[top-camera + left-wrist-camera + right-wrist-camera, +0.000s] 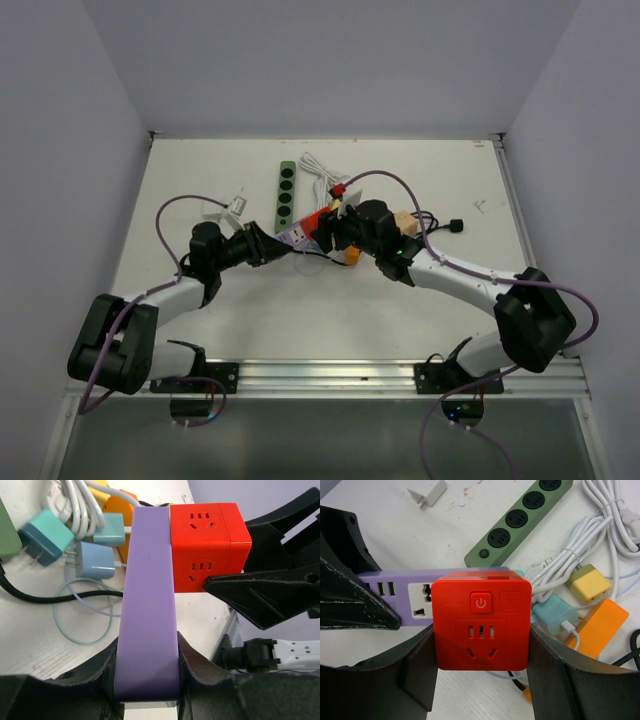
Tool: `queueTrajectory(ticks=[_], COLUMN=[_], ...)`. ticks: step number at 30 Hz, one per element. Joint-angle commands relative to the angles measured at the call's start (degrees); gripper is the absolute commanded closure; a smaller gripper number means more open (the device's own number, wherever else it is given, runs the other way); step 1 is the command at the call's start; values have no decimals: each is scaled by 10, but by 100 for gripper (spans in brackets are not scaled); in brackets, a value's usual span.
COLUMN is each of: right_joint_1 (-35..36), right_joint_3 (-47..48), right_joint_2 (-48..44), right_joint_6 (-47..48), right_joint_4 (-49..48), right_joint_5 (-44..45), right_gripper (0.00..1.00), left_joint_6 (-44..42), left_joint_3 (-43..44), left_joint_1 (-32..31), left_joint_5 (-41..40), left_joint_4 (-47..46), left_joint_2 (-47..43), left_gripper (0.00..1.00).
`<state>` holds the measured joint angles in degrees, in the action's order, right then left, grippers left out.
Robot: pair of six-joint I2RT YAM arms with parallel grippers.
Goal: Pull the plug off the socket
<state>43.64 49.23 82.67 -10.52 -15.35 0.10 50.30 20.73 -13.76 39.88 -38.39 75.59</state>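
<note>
The dark-green power strip point(286, 195) lies flat on the table at the back; the round sockets that show in the right wrist view point(520, 520) are empty. My left gripper point(147, 680) is shut on the end of a lavender-purple strip point(150, 605). A red cube adapter point(480, 625) sits on that strip's far end. My right gripper point(480, 647) is shut on the cube, one finger on each side. Both grippers meet at mid-table, left point(272, 244) and right point(330, 232), just in front of the green strip.
A coiled white cable point(600, 525), a yellow plug point(590, 582), a teal charger point(555, 615) and an orange strip point(597, 625) lie right of the cube. A white adapter point(237, 207) lies left of the green strip. A black plug point(455, 225) lies right.
</note>
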Motion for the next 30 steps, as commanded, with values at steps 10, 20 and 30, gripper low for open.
queueTrajectory(ticks=[10,20,30], right_joint_1=[4,5,11], right_joint_3=[60,-95,-76], right_joint_2=[3,-23,-1], right_joint_6=[-41,-52,-63], right_joint_4=[21,-183,-163], right_joint_5=[22,35,54], right_gripper=[100,100,100], left_joint_6=[-123,112,54], left_joint_3=[27,-39,-6], left_joint_1=[-7,90,95], left_joint_5=[-78,62,53], left_joint_4=[76,-208,-124], left_joint_2=[-28,38,25], left_gripper=[100,100,100])
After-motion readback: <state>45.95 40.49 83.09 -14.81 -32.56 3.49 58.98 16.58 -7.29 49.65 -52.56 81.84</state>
